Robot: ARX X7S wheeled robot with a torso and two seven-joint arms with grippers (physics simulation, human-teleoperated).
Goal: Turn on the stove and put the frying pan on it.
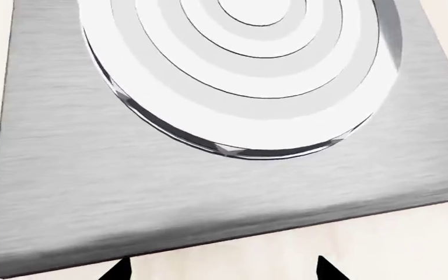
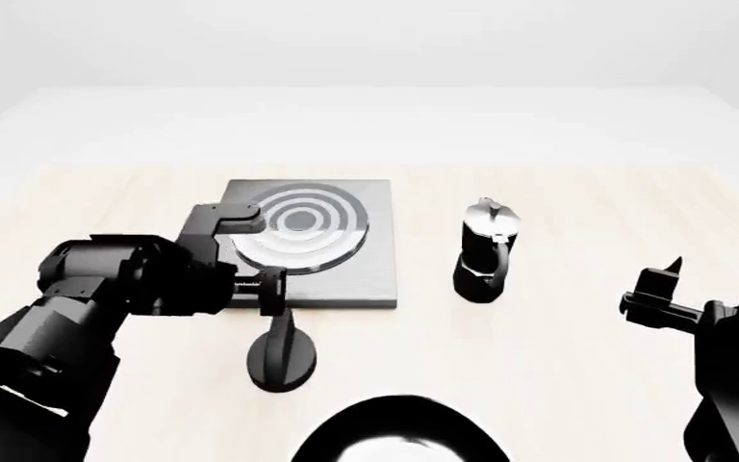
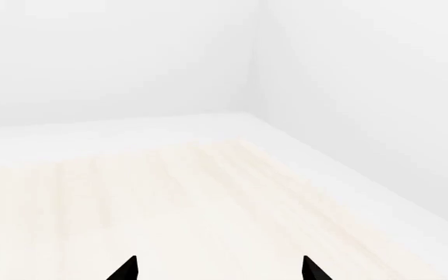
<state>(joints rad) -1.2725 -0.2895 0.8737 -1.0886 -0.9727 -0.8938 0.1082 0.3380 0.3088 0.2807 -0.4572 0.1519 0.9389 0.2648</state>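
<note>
The stove (image 2: 331, 279) is a flat grey slab with a raised ring burner (image 2: 299, 224), left of the table's middle. It fills the left wrist view (image 1: 130, 192). My left gripper (image 2: 270, 292) is open and empty at the stove's front edge, its tips (image 1: 222, 271) over bare table just short of the slab. A dark round piece with an upright ridge (image 2: 280, 358) stands in front of the stove; I cannot tell if it is the knob. The black frying pan (image 2: 395, 431) lies at the near edge, cut off by the frame. My right gripper (image 2: 710, 274) is open and empty at the right (image 3: 217, 269).
A tall black-and-silver moka pot (image 2: 485, 252) stands right of the stove. The pale wooden table (image 2: 575, 366) runs to white walls; the right wrist view shows only tabletop (image 3: 208, 192) and the room's corner.
</note>
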